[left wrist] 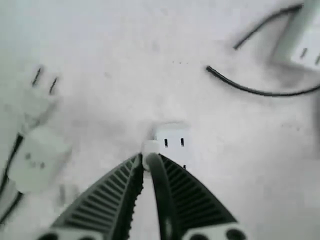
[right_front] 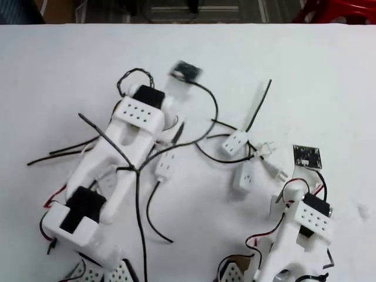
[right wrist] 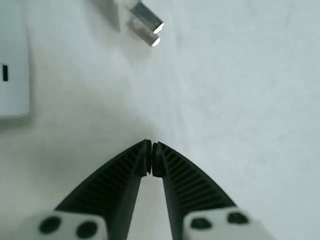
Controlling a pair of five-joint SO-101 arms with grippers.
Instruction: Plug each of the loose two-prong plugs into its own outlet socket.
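My left gripper [left wrist: 146, 161] is shut, its tips pinching a white edge of a small outlet socket [left wrist: 172, 139] whose two slots face the camera. In the high view this arm [right_front: 138, 114] lies at centre-left beside a socket [right_front: 166, 164] on a black cable. A loose two-prong plug [left wrist: 35, 97] and another socket [left wrist: 37, 157] lie off to one side. My right gripper [right wrist: 151, 150] is shut on nothing, just above the bare table. Two shiny plug prongs [right wrist: 147, 25] lie ahead of it, and a socket [right wrist: 12, 75] sits at the edge. The white plug [right_front: 273, 161] rests beside two sockets [right_front: 236, 143], [right_front: 245, 175].
Black cables [right_front: 208, 111] loop across the middle of the white table [right_front: 329, 76]. Another socket [left wrist: 305, 42] with a black cable [left wrist: 250, 89] lies farther off. The right arm [right_front: 308, 220] stands at the lower right, with arm bases along the front edge.
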